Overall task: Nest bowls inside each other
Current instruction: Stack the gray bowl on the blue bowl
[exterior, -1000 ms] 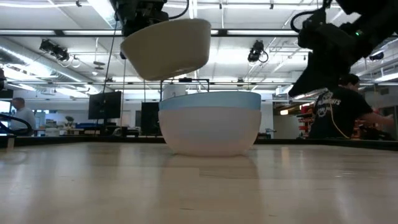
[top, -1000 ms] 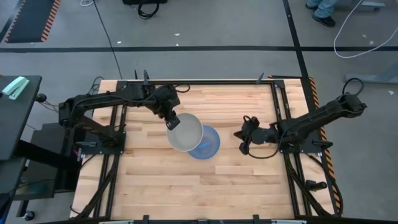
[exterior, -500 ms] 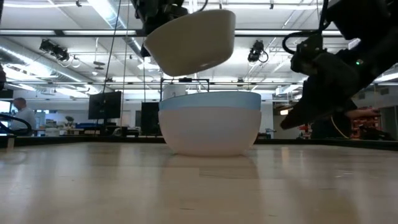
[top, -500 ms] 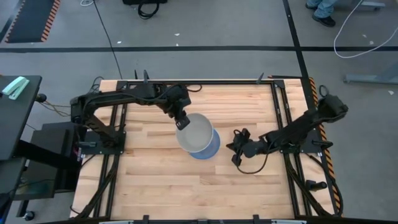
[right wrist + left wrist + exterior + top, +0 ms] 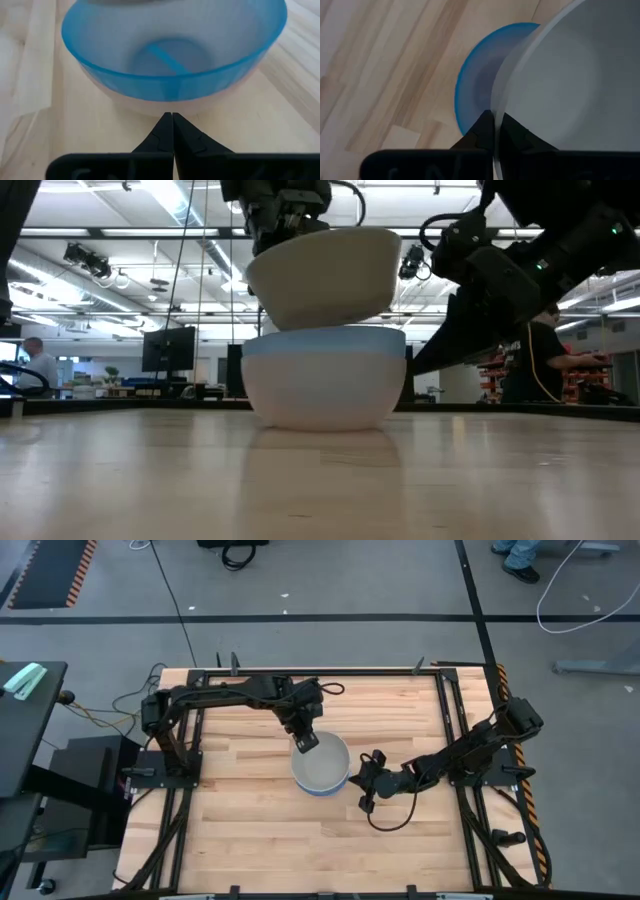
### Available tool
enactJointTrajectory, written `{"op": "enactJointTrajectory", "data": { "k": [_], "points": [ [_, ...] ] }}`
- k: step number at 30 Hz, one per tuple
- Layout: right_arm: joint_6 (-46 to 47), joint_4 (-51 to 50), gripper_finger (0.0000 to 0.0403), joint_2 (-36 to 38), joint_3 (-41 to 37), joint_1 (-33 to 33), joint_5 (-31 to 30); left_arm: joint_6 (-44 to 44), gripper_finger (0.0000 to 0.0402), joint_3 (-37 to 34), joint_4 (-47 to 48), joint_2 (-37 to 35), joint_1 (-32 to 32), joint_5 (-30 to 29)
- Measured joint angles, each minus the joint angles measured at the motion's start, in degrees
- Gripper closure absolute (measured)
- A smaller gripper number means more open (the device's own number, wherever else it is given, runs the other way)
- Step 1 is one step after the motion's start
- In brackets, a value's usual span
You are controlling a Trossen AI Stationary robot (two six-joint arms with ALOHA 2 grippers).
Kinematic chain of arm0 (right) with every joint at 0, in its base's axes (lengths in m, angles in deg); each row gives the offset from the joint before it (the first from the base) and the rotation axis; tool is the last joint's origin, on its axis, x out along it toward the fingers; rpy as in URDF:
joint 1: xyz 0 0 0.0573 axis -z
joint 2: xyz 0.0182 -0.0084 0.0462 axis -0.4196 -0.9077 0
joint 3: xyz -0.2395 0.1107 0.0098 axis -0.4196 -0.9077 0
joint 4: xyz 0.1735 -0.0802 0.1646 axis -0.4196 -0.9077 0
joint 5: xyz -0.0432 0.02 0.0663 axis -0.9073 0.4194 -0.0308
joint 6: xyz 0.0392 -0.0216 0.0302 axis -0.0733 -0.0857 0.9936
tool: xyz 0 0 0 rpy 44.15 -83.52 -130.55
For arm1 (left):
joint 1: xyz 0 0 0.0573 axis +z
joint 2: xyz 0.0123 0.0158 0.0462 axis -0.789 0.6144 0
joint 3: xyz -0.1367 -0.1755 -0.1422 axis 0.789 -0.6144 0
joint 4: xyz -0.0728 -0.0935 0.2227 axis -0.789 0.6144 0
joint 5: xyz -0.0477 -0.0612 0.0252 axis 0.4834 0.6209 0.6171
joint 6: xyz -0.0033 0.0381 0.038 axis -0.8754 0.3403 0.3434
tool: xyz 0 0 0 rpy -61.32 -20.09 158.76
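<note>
The grey-white bowl hangs tilted in my left gripper, right over the blue bowl. The blue bowl sits nested in a pale pinkish bowl, and that bowl stands on its base at the table's middle. In the low view the grey-white bowl's bottom is level with the blue rim; whether they touch I cannot tell. My right gripper is shut, at the stack's right side. My left gripper pinches the grey-white bowl's rim on its far-left side, one finger inside the bowl and one outside. The fingers come from above, pointing down. The bowl is lifted and tilted, its held side lower. My right gripper's shut fingertips are at the pale pinkish bowl's outer wall, high on its right side. The fingers come slanting down from the table's right. The stack stands on the table.
Bare wooden table lies all round the stack, framed by black rails. Both arms reach toward the middle from the two sides. In the low view, people and equipment show in the room beyond the table.
My left gripper has carried the grey-white bowl toward the table's right and down, from beside the stack to directly over it. My right gripper has come down and toward the left until it reached the stack. The stack has slid a little toward the left.
</note>
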Motion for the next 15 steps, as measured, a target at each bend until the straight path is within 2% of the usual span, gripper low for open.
{"op": "enactJointTrajectory", "data": {
  "k": [5, 15],
  "points": [
    [-1.11, -0.09, 0.0401, 0.11, 0.13, 0.9, -0.09, -0.02, 0.0381, 0.1, 0.13, 1.72, 0.02, 2.77],
    [-1.7, -1.84, 0.0401, 0.13, 0.13, 2.03, -0.11, 0.07, 0.0386, 0.1, 1.08, 5.96, -0.13, 4.08]
  ]
}}
